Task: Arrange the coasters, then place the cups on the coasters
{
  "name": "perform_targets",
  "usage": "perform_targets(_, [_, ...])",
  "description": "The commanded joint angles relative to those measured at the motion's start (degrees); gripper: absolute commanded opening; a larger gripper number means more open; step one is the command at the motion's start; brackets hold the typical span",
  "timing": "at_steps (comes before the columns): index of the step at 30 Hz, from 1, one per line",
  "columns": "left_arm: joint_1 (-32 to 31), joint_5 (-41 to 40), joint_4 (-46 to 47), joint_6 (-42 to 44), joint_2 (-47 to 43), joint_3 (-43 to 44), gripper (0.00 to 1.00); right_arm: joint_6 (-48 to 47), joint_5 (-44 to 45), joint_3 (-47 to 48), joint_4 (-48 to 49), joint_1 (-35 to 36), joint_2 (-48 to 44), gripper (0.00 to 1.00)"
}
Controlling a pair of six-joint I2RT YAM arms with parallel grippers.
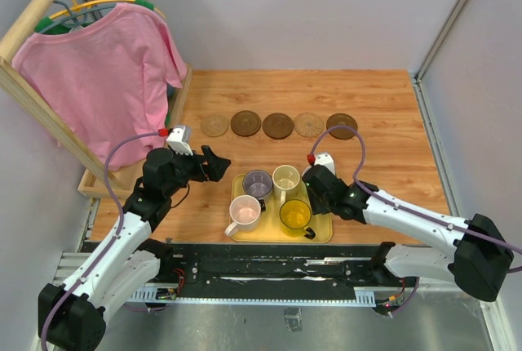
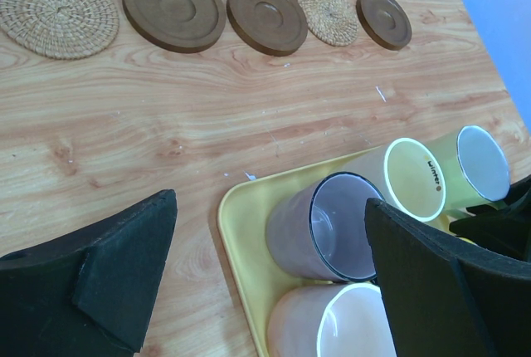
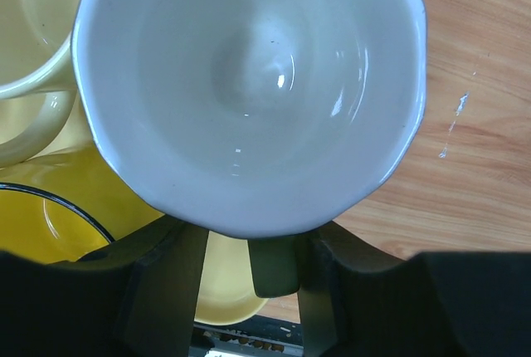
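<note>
Whitish cup [image 3: 249, 83] straight ahead of right gripper [image 3: 253, 245], jaws straddling its handle, pinch unclear; left gripper [image 2: 270, 212] spread wide.

Your left arm [image 1: 122, 245] and right arm [image 1: 408, 216] wear white shells between black joints, with bulky black housings [image 1: 69, 318] at 7 and 4 o'clock. A lilac cable [image 1: 122, 144] arcs along each to a white wrist block [image 1: 179, 136] tipped red. The left claw [image 1: 214, 163] and right claw [image 1: 320, 188] are matte black, and their fingers [image 2: 108, 278] are broad foam-like wedges.
</note>
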Motion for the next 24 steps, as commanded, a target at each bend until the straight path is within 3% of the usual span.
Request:
perform_targets(1, [-0.3,-0.8,1.0,-0.2,-0.2,-0.8,0.99,-1.1,0.2,-0.6,0.4,-0.7,0.9,0.44])
perform_targets(24, [-0.3,-1.4,0.9,-0.6,-0.5,-1.1,0.99,-2.6,0.2,1.6,0.4,-1.3,2.6,0.39])
